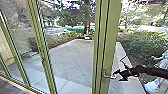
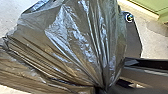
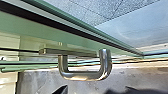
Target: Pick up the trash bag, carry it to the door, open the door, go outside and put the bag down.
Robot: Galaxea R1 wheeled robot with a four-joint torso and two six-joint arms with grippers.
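In the head view my right gripper [image 1: 117,76] reaches in from the right, its open end close to the metal handle [image 1: 109,76] on the green door frame [image 1: 107,37]. The U-shaped door handle [image 3: 85,75] shows large in the right wrist view, with my right gripper [image 3: 93,89] just off it and its dark fingertips [image 3: 61,89] spread apart. In the left wrist view the dark, shiny trash bag [image 2: 75,37] is bunched into tight folds at my left gripper [image 2: 103,89], which is shut on it.
Tall green-framed glass panels [image 1: 41,50] stand to the left. Beyond the glass lies a paved yard [image 1: 72,57] with bushes [image 1: 142,43] and a tree [image 1: 87,17]. A pale statue-like figure [image 1: 156,83] is at the right, beyond my right arm.
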